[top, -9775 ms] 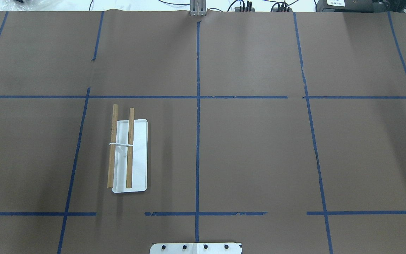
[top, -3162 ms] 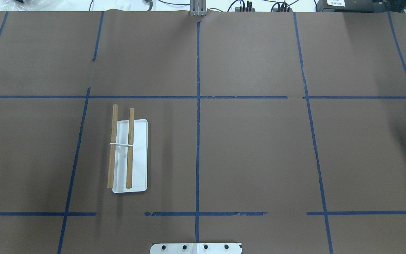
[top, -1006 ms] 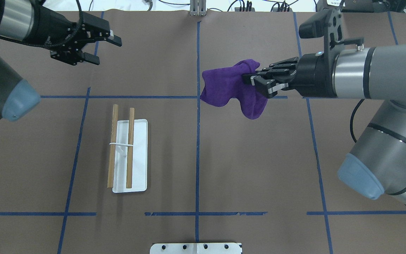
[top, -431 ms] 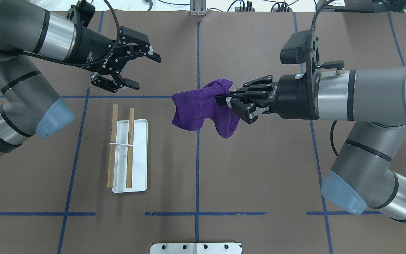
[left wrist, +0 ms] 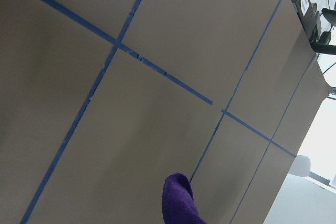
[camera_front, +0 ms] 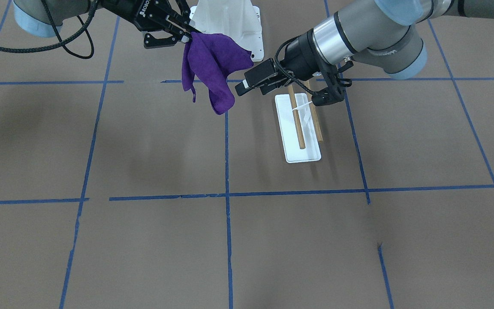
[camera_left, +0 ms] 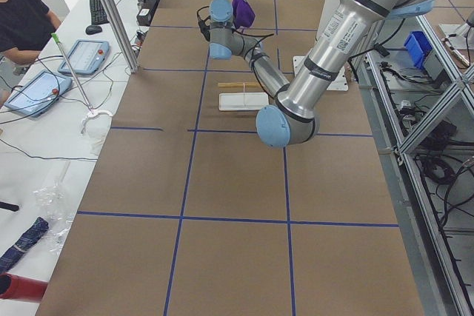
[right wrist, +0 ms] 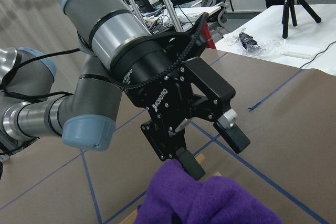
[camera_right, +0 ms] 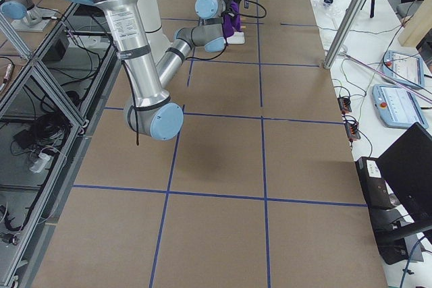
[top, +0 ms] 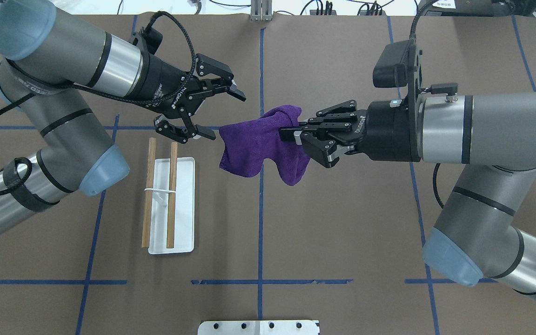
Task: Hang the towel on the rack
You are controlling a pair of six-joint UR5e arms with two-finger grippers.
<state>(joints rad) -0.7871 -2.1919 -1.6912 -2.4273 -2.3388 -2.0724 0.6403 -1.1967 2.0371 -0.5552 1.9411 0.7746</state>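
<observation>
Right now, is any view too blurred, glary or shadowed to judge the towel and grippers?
Overhead: sharp, evenly lit; towel, left gripper and right gripper clear. Front-facing: only soft shadows on the table. Left wrist: blown-out white corner, lower right. Side views: grippers too small.

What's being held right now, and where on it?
The right gripper pinches the purple towel by a bunched edge; the rest hangs free. The left gripper is open, holding nothing.

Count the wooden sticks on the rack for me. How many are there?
2. In the overhead view, the left stick and the right stick lie side by side on the rack. No others seem hidden.
</observation>
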